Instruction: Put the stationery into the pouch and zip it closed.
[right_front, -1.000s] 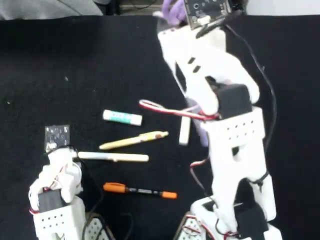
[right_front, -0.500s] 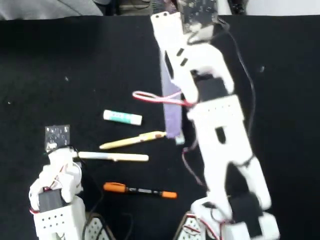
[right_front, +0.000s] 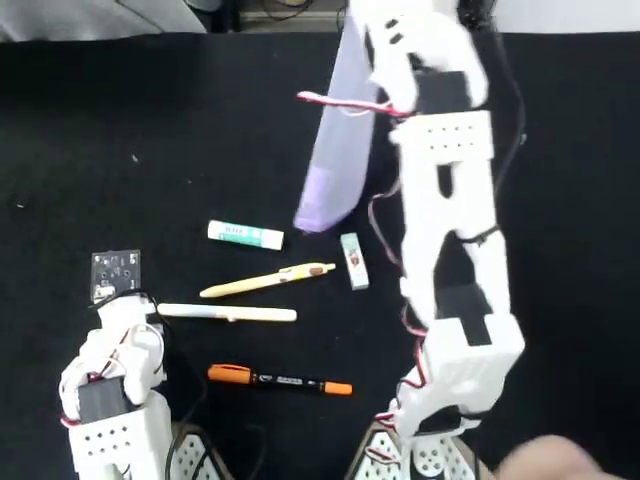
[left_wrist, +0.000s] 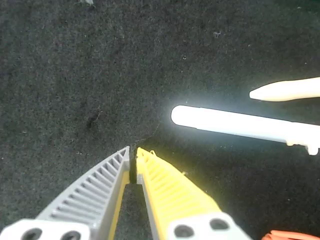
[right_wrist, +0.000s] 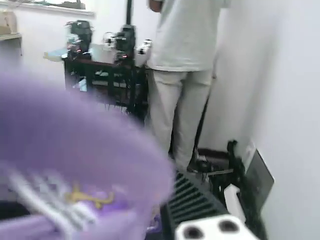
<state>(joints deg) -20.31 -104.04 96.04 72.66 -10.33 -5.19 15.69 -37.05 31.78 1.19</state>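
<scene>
Black table (right_front: 150, 120): right tool (right_front: 370, 28) clamped on pouch (right_front: 335, 160), moved toward far edge; left tool (left_wrist: 133, 153) together.

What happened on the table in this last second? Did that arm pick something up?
The right arm straightened toward the far edge of the table, and the purple pouch held by the right gripper went with it, out from under the arm. The left gripper, glue stick, yellow pen, white pen and orange marker stayed put.

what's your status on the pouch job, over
Left pincer shut, empty, beside white pen. Right pincer shut on pouch, held up above table. Yellow pen, marker, eraser loose on table; nothing in the way.
</scene>
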